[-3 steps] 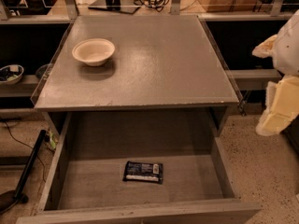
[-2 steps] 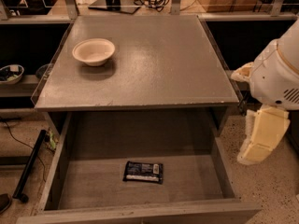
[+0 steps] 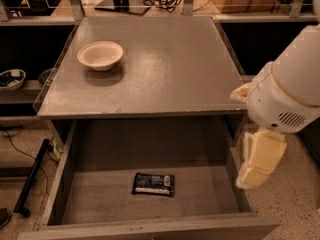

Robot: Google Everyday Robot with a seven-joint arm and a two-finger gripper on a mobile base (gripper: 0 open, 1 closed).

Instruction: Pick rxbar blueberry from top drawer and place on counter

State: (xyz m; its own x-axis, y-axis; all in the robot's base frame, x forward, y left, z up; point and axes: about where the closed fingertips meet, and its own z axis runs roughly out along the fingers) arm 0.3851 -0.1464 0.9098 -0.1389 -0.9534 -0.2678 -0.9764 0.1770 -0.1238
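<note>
The rxbar blueberry (image 3: 153, 184), a small dark flat wrapper with a light strip, lies on the floor of the open top drawer (image 3: 75, 199), near its middle front. The grey counter (image 3: 165, 69) spreads above the drawer. My gripper (image 3: 259, 160) hangs from the white arm at the right, over the drawer's right wall and well right of the bar, pointing down. It holds nothing that I can see.
A pale bowl (image 3: 100, 55) stands on the counter's far left. Dark side shelves flank the counter; the left one holds a small bowl (image 3: 11, 79). A black pole (image 3: 31, 177) lies on the floor at the left. Cables and stands sit behind the counter.
My arm has swung in from the right edge, leftward and lower, so the gripper now hangs over the drawer's right wall. The bar and the bowl have not moved.
</note>
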